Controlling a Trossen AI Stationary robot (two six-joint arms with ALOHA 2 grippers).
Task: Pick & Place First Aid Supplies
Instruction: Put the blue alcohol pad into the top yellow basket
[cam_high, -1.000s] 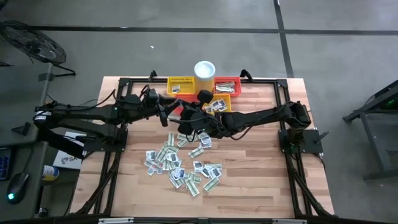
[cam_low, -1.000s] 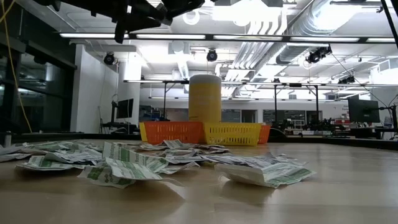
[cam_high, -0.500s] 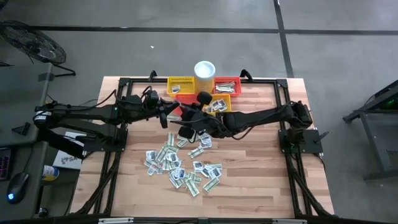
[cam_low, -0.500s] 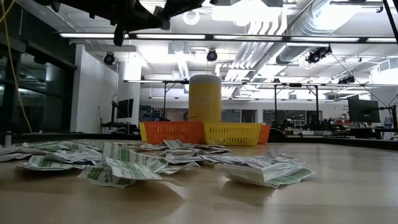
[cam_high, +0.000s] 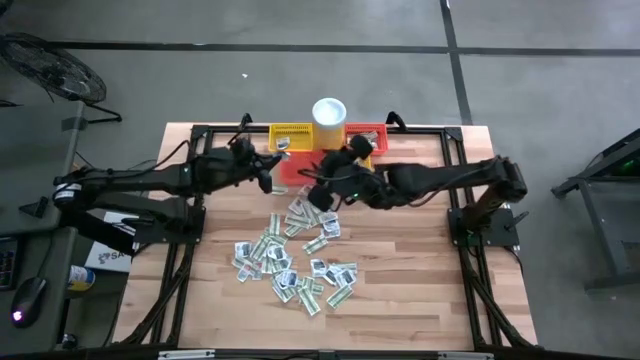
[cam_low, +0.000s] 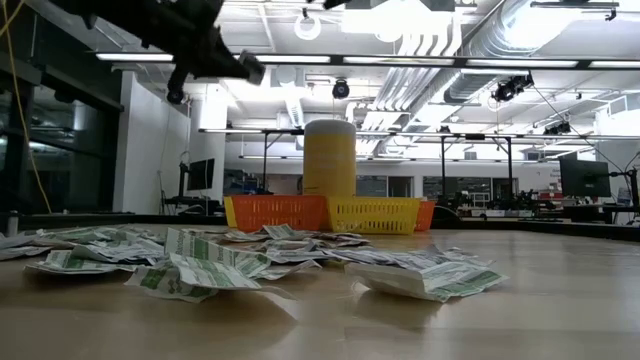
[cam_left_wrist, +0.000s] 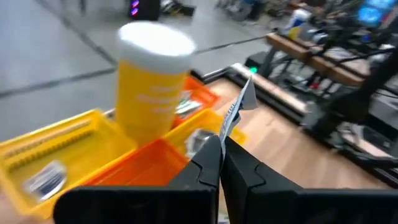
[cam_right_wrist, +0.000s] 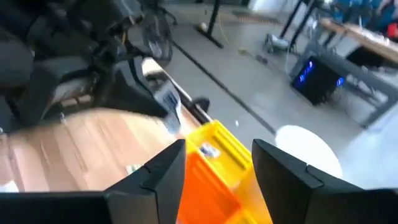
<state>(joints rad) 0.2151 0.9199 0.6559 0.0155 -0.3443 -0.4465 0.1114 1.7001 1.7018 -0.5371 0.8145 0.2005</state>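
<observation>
The left hand pinches one packet above the baskets; the right hand is spread, empty. A few packets are binned; the pile remains on the table.

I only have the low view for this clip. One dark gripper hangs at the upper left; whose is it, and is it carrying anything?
Observer: That is the left gripper. Its wrist view shows it shut on a small packet pinched upright at the fingertips.
Operator: Where is the right gripper?
Observer: The high view shows the right gripper near the baskets, next to the left gripper; its wrist view shows the fingers apart with nothing between them.
Operator: What lies ahead of the left gripper?
Observer: An orange basket, a yellow basket holding one packet, and a cup.
</observation>
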